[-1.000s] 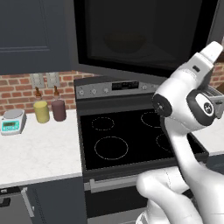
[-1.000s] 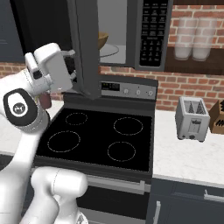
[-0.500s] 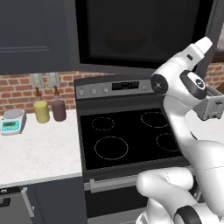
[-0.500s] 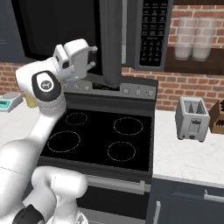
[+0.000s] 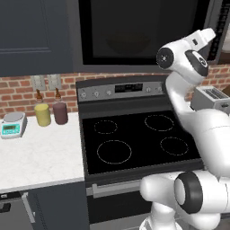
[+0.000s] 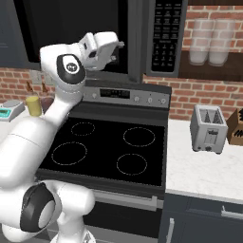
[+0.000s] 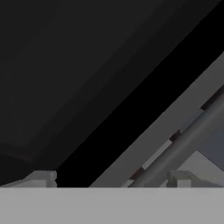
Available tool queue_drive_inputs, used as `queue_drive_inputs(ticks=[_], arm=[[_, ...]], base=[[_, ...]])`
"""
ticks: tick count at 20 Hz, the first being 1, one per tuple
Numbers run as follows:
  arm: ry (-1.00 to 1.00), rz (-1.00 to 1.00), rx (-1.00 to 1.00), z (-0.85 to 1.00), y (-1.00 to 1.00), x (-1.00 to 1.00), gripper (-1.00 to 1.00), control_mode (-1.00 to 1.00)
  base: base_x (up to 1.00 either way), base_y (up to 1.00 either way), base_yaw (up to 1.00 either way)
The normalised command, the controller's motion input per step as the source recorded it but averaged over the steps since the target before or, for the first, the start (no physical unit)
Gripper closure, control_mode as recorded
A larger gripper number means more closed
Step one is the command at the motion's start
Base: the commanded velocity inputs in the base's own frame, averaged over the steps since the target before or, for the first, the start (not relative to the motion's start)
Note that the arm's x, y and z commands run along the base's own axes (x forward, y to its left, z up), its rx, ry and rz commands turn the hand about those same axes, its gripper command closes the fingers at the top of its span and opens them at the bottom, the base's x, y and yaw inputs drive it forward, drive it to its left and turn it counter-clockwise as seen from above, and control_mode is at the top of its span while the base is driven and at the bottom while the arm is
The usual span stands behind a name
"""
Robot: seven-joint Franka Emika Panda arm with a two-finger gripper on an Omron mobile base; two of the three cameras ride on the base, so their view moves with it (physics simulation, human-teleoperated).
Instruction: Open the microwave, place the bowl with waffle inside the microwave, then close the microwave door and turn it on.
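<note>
We held our gripper (image 6: 114, 47) raised against the microwave door (image 6: 71, 33), near its bar handle (image 7: 183, 144); we could not tell the finger spacing.

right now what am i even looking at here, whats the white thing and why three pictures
The white thing is a robot arm in a simulated kitchen. Two pictures come from cameras on its base, behind it to the left and right; the third looks out from its hand.

The arm reaches up with its claw against the microwave door, a dark glass panel above the black stove. In the hand picture you see that dark glass close up and the door's bar handle. I cannot tell whether the claw is open or shut.

On the left counter stand a scale and two canisters; on the right, a silver toaster.
</note>
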Motion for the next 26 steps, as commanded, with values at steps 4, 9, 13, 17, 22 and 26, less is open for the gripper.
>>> queue_drive_inputs(ticks=[4,9,13,17,22,26], arm=[[0.00,0.07,0.24,0.02,-0.27,0.36,-1.00,-1.00],[-0.05,0.11,0.22,-0.08,-0.13,0.40,-1.00,-1.00],[-0.07,0.13,0.21,-0.21,0.00,0.33,-1.00,-1.00],[-0.03,0.13,0.19,-0.11,0.00,0.37,-1.00,-1.00],[0.00,0.12,0.15,-0.03,0.00,0.42,-1.00,-1.00],[0.00,0.12,0.14,-0.01,0.00,0.47,-1.00,-1.00]], base=[[0.00,0.00,0.00],[0.00,0.00,0.00],[0.00,0.00,0.00],[0.00,0.00,0.00],[0.00,0.00,0.00],[0.00,0.00,0.00]])
